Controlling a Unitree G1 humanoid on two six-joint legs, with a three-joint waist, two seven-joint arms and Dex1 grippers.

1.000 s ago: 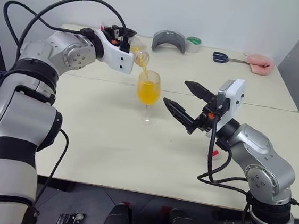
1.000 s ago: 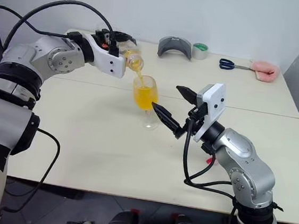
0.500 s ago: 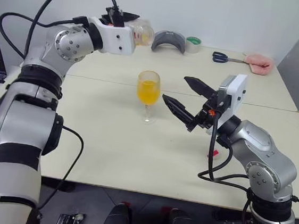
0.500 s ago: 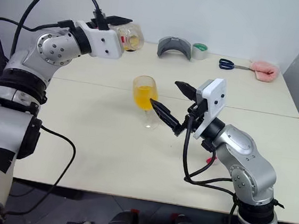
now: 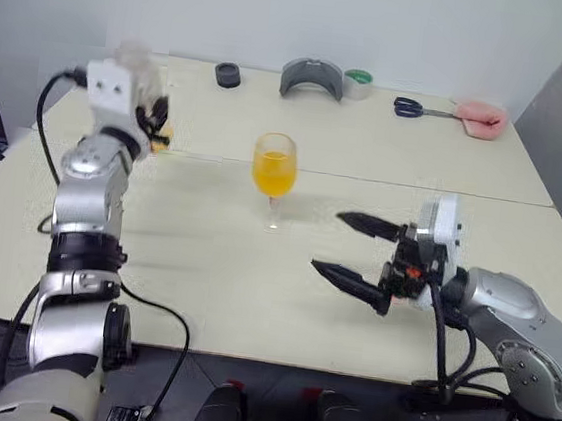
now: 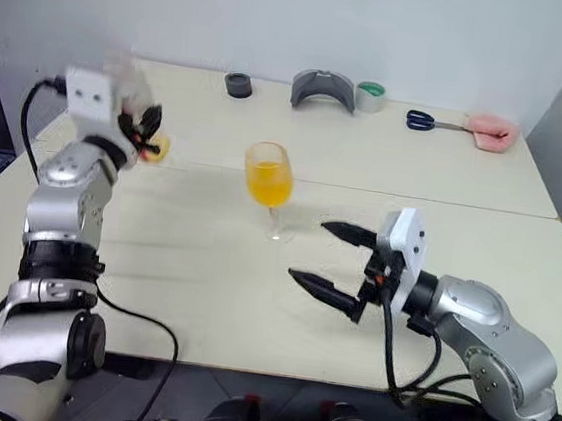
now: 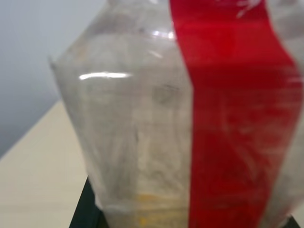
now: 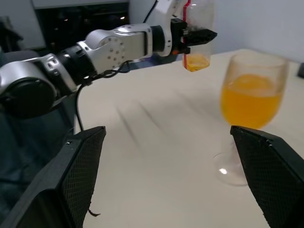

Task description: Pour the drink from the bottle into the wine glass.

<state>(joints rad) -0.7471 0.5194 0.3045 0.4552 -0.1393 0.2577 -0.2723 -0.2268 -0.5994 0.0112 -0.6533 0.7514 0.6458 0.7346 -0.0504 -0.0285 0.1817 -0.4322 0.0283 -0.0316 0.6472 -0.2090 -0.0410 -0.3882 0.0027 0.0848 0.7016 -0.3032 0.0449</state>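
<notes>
Beige desk (image 5: 205,263): my left claw (image 8: 197,34) grips the upright bottle (image 8: 197,33), wine glass (image 5: 274,170) at its 3 o'clock; right claw (image 5: 357,251) open.

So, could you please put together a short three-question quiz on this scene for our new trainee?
1. True or false: the clear stemmed wine glass holds bright orange-yellow drink.
2. What does the left gripper hold? A) the blue-handled scissors B) the small clear plastic bottle with the red label strip C) the green tape roll
3. Fill in: the right gripper has its jaws ____, with nothing between them.

Key: 1 true; the glass stands upright on the pale table, about half full. 2 B; the bottle is upright with a little drink left at its bottom. 3 open.
</notes>
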